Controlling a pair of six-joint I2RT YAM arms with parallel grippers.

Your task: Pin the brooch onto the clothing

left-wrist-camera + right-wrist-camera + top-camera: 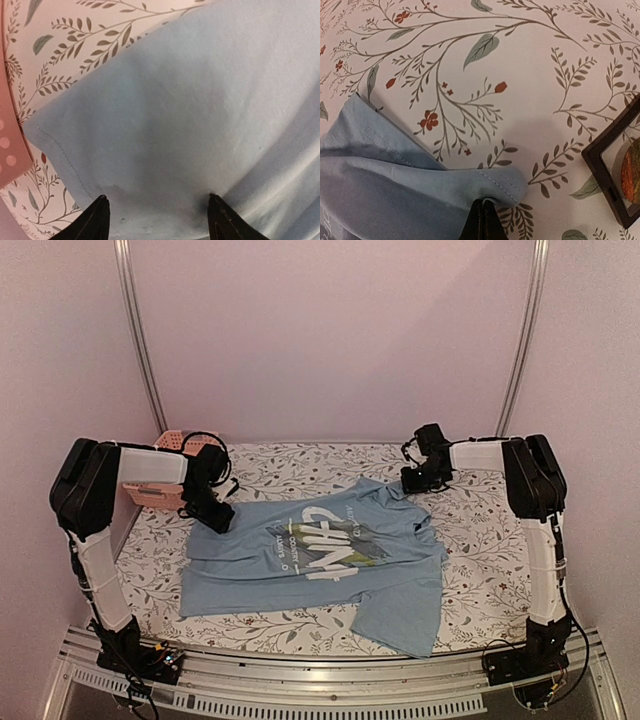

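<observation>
The clothing (320, 560), a light blue T-shirt with white lettering, lies spread on the floral tablecloth. My left gripper (215, 514) is at the shirt's far left corner. In the left wrist view it (157, 200) stands open, both fingertips (101, 204) resting on the blue fabric (190, 110) with nothing pinched between them. My right gripper (418, 483) is at the shirt's far right corner and is shut (483, 204) on a folded bit of stitched hem (505, 185). The orange and green brooch (630, 170) shows inside a black-framed case (600, 167) at the right edge of the right wrist view.
A pink basket (172, 442) stands at the back left behind the left arm; its rim (10, 145) shows at the left edge of the left wrist view. Floral tablecloth (480, 540) surrounds the shirt. Metal posts (140, 340) rise at the back.
</observation>
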